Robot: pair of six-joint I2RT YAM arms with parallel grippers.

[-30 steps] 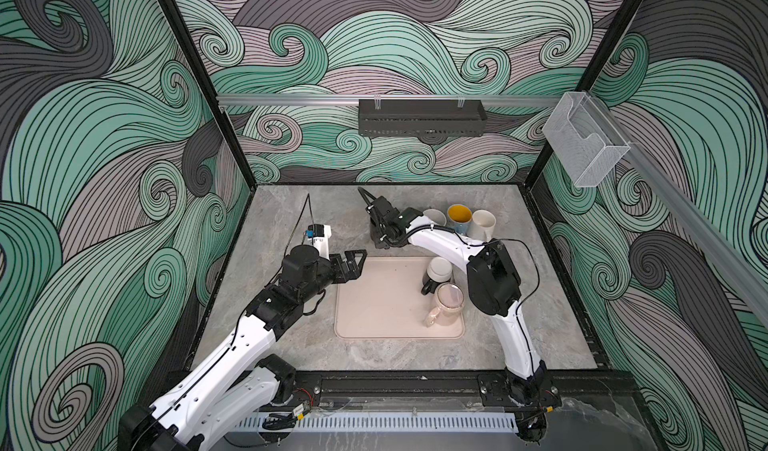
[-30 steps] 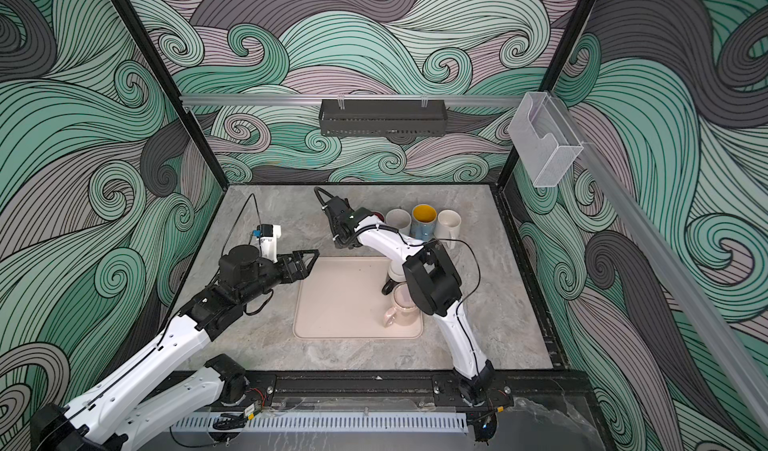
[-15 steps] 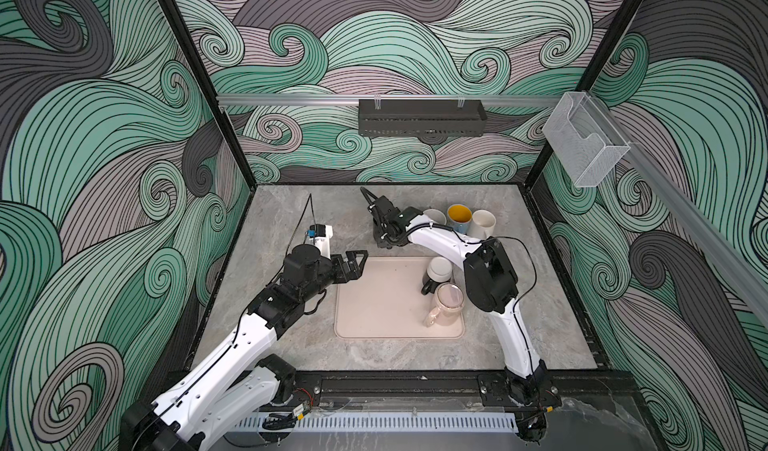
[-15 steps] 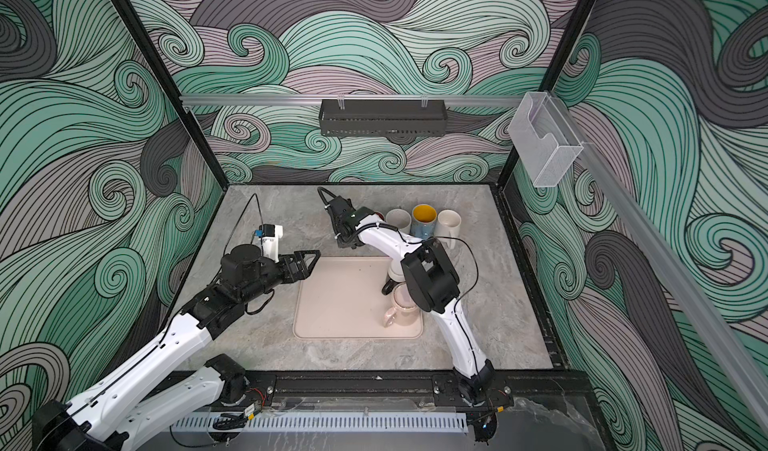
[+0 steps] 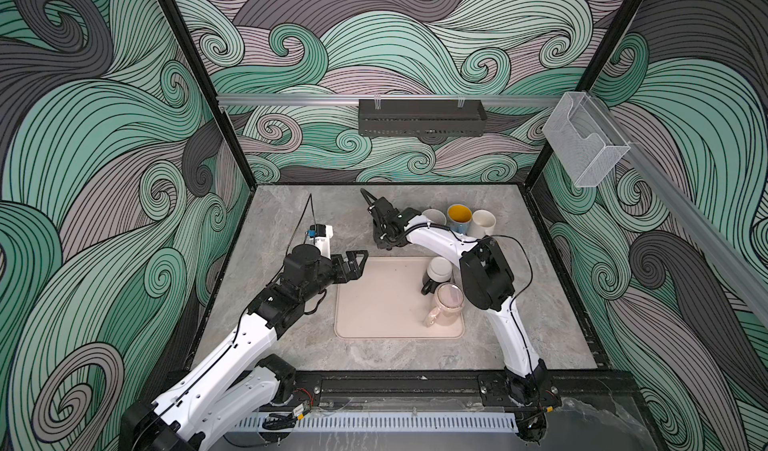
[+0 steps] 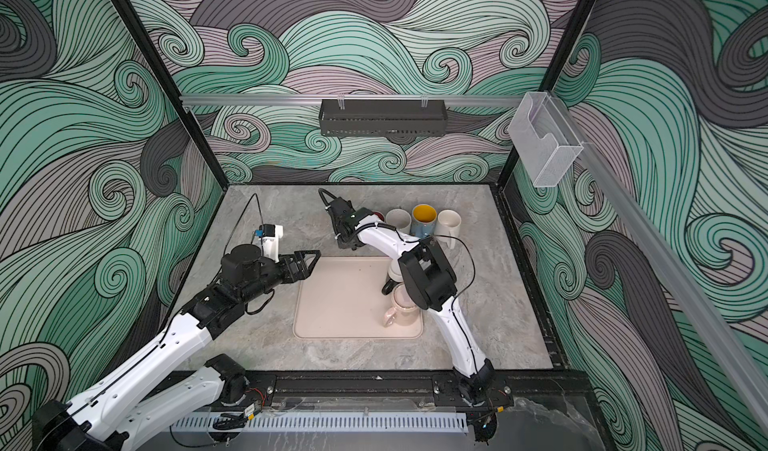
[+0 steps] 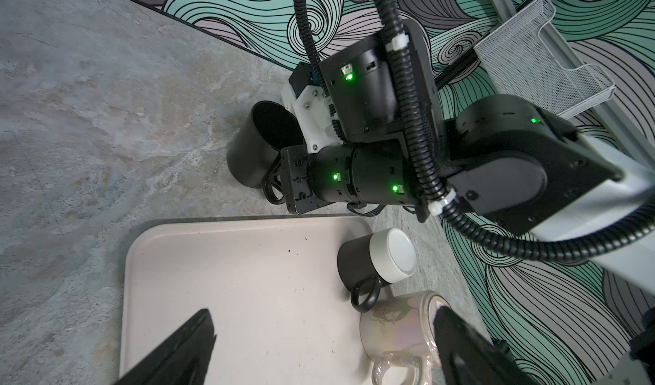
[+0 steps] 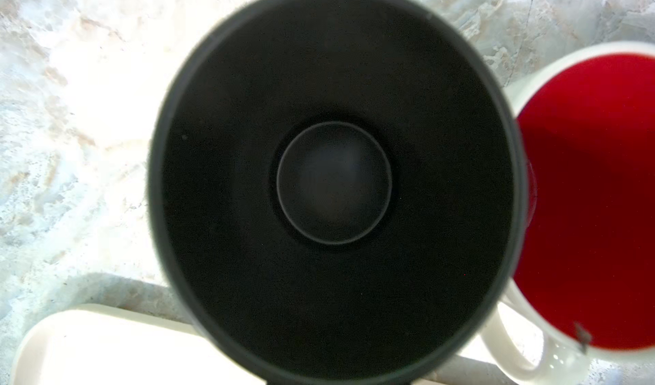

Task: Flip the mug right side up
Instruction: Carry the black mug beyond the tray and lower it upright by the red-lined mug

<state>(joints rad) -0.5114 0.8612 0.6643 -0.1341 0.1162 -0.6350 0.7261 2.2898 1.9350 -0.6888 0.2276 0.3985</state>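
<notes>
The right gripper (image 5: 384, 243) is seen closed at the handle of the black mug (image 7: 255, 152), which is stood upright, mouth up, on the table (image 5: 282, 220) just beyond the far edge of the tray (image 5: 374, 303). The left gripper (image 5: 358, 264) is spread wide open and empty over the tray's left edge. A black-and-white mug (image 5: 438, 270), base up, and a pearly mug (image 5: 446, 307) are set on the tray's right side
</notes>
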